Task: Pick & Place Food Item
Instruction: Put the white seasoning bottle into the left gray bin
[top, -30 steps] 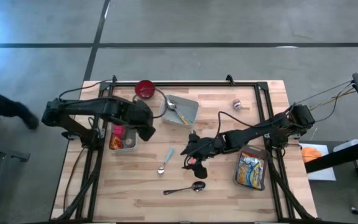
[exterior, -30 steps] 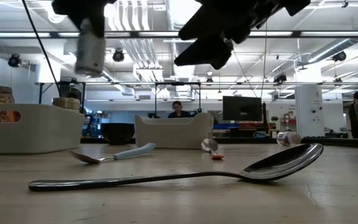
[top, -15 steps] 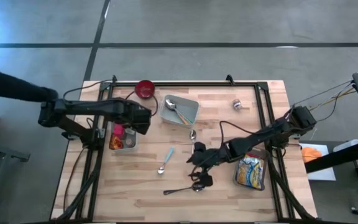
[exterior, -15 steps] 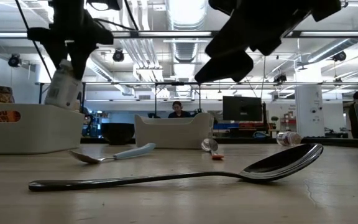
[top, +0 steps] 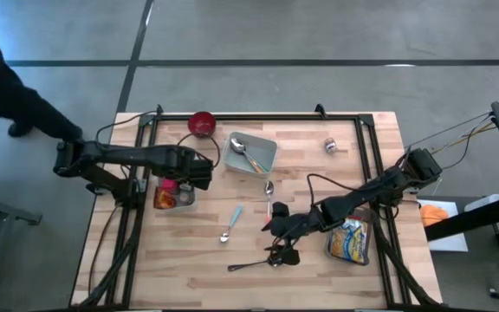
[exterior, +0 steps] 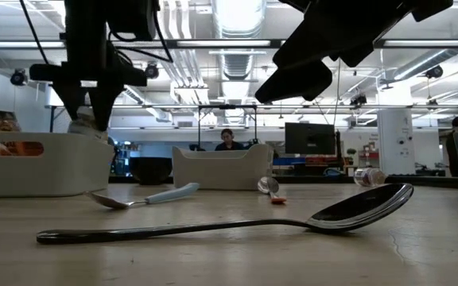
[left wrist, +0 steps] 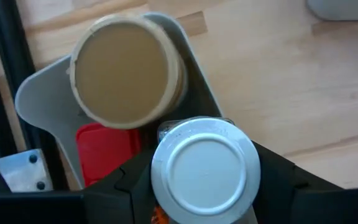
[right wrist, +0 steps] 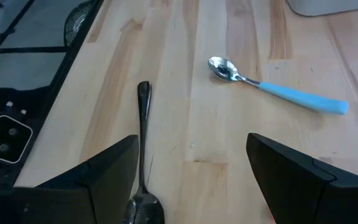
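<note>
2 arms over the table [top: 319,269]. My right gripper [top: 277,238] hangs jaws apart, holding nothing, just above the steel spoon [top: 254,263] near the front edge. Blue-handled spoon [top: 232,222] lies mid-table. My left gripper [top: 199,170] is clamped on a foil-lidded cup [left wrist: 204,168], over the grey bin [top: 185,198] by the left edge. Tan-lidded tub [left wrist: 125,71] and a red pack [left wrist: 107,152] sit in that bin.
</note>
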